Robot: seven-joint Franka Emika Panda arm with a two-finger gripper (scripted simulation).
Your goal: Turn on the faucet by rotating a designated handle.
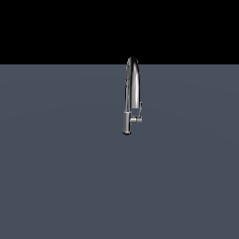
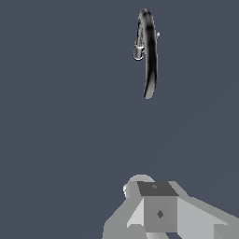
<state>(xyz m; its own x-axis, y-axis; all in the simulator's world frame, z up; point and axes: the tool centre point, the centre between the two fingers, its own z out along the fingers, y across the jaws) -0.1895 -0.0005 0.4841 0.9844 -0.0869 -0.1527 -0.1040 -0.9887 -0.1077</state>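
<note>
A flat, matte slate-grey surface (image 1: 60,177) is seen filling most of the exterior view, smooth and unmarked, under a plain black band of background; no brand, label or writing can be read anywhere. The faucet (image 1: 132,84) is seen standing upright on this surface, a little toward the exterior view's right of centre: a slim, glossy chrome gooseneck with a high arched top, thickened below into a darker grey cylinder. The handle (image 1: 137,119), a short chrome stub carrying a thin upright lever, is seen projecting sideways from that cylinder toward the exterior view's right. In the wrist view the faucet (image 2: 149,51) is shown from above as a narrow dark arc with bright edges, well apart from the gripper (image 2: 158,210), of which only blocky, matte grey and white faceted parts are seen. Whether the fingers are open or closed cannot be told.
</note>
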